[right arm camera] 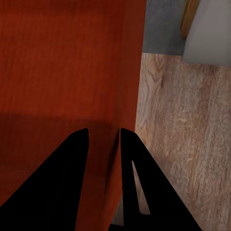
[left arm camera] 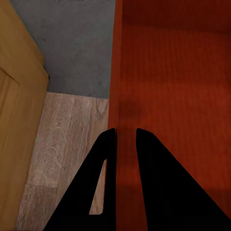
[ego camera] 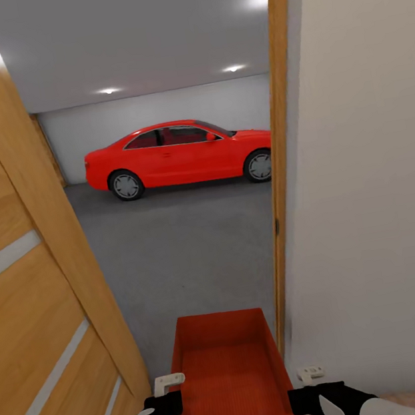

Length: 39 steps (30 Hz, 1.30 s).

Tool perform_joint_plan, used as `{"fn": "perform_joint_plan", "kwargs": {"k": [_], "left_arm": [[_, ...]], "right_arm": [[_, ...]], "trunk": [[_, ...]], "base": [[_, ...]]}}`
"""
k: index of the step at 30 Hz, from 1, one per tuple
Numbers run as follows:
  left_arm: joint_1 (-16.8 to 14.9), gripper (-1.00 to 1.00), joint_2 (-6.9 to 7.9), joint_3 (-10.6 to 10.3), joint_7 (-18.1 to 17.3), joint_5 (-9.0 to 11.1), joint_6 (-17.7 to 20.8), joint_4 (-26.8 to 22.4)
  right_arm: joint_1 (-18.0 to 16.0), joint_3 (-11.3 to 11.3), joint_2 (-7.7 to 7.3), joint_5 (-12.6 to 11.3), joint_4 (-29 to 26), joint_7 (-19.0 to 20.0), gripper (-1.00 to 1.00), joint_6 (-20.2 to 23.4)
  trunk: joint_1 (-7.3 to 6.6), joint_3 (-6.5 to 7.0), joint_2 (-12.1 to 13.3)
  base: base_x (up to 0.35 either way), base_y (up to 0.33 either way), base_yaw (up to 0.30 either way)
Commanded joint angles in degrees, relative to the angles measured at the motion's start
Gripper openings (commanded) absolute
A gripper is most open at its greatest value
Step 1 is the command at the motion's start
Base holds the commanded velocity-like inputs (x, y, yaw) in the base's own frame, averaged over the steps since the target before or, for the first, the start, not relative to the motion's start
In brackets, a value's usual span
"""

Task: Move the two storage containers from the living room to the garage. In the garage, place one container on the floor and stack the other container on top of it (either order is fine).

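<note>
Through the open doorway the garage (ego camera: 158, 114) lies ahead, pale grey walls under ceiling spotlights, a red car (ego camera: 178, 155) parked well back across the dark grey floor (ego camera: 175, 253). An open wooden door (ego camera: 28, 264) stands close on the left and a beige wall (ego camera: 377, 172) with its wooden door frame (ego camera: 280, 155) close on the right, leaving a narrow gap. One storage container (ego camera: 225, 373) is carried low in front of the robot, its far end already over the garage floor while light wood planks (right arm camera: 183, 125) show beneath its near part. The left end effector (left arm camera: 126, 139) pinches the container's left wall, one finger inside and one outside, closed narrow on the thin plastic; the right end effector (right arm camera: 104, 137) grips the right wall the same way. I see no second container here, so I judge this trip is only partway through the job. The danger is the squeeze: the container's front right corner sits very near the door frame, and a slight drift or turn of the base could catch it on the frame or the door, twisting the thin walls out of those two small pinches. Uneven arm motion could do the same.
</note>
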Motion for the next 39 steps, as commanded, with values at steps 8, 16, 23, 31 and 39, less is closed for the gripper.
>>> {"fn": "perform_joint_plan", "kwargs": {"k": [8, 16, 23, 31, 39], "left_arm": [[0.0, -1.00, 0.05, -1.7, -1.4, 1.3, 0.1, 0.1], [0.0, -1.00, 0.06, -1.7, -1.4, 1.3, 0.1, 0.1], [0.0, -1.00, 0.07, -1.7, -1.4, 1.3, 0.1, 0.1], [0.0, -1.00, 0.07, -1.7, -1.4, 1.3, 0.1, 0.1], [0.0, -1.00, 0.07, -1.7, -1.4, 1.3, 0.1, 0.1]], "right_arm": [[0.0, -0.8, -1.68, 0.2, -3.4, 0.3, -1.00, -1.2], [0.0, -0.8, -1.66, 0.2, -3.4, 0.3, -1.00, -1.2], [0.0, -0.8, -1.70, 0.2, -3.4, 0.3, -1.00, -1.2], [0.0, -0.8, -1.69, 0.2, -3.4, 0.3, -1.00, -1.2], [0.0, -0.8, -1.71, 0.2, -3.4, 0.3, -1.00, -1.2]], "trunk": [[0.01, -0.08, -0.1], [0.01, -0.08, -0.1], [0.01, -0.08, -0.1], [0.01, -0.08, -0.1], [0.01, -0.08, -0.1]], "base": [[0.035, 0.118, -0.059], [0.025, 0.067, -0.095], [0.093, 0.152, -0.147], [0.041, 0.062, -0.063], [0.083, 0.129, -0.006]]}}
